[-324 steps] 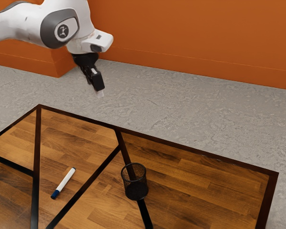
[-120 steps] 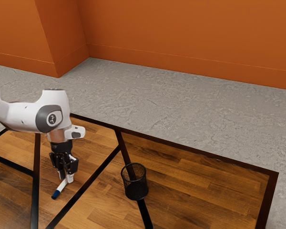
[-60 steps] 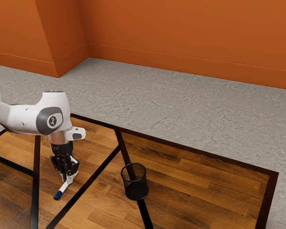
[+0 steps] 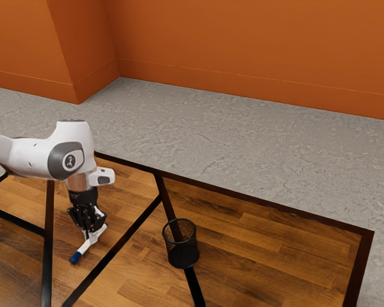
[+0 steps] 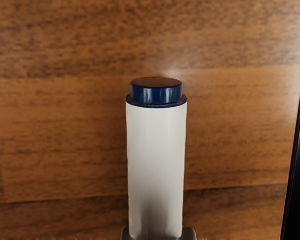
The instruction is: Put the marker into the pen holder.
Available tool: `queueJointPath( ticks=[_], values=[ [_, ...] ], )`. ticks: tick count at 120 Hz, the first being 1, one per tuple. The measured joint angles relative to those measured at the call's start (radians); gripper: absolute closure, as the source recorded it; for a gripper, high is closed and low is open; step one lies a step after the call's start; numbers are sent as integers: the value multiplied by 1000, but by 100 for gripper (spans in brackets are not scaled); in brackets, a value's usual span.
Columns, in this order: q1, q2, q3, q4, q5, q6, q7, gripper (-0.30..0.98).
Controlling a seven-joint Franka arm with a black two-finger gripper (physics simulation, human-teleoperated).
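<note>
- Your jaws are closed on the white barrel of the marker (image 4: 85, 247), drawn in only as far as its thickness allows, a pad against either side. It sits low over the desk (image 4: 275, 256), well apart from the pen holder (image 4: 183, 256); you can't tell whether it is clear of the wood.
- The grip looks to be near the middle, with the blue cap (image 4: 75, 258) sticking out. If that end drags or knocks on the wood, the marker could pivot between the pads.
- The barrel is round and smooth, so a quick lift or swing may make it roll or slip.
- It lies slanted, with its small blue end (image 5: 156, 93) tipped up towards the wrist camera. Carry it over at this slant and it may land across the rim (image 4: 180, 222) instead of dropping in; stand it steeper first.
- Travel too low and you could hit the holder's wall. It looks light, so expect it to slide or topple.
- Let go off-centre and the marker may fall outside.
</note>
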Motion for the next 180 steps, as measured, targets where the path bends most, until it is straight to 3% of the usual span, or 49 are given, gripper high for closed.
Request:
queueJointPath(
  ticks=[13, 36, 68, 96, 104, 121, 142, 180],
  values=[
    [1, -18, -13, -8, 0, 22, -8, 79],
    [3, -51, -77, -42, -58, 151, 22, 79],
    [6, -105, -111, -49, -233, 307, 185, 79],
    [3, -209, -207, -97, -357, 417, 371, 79],
    [-4, -229, -234, -109, -421, 459, 417, 79],
    [-20, -272, -295, -119, -667, 537, 545, 79],
    [-19, -320, -345, -119, -874, 589, 700, 79],
    [-53, -336, -411, -144, -1042, 621, 929, 79]
  ],
)
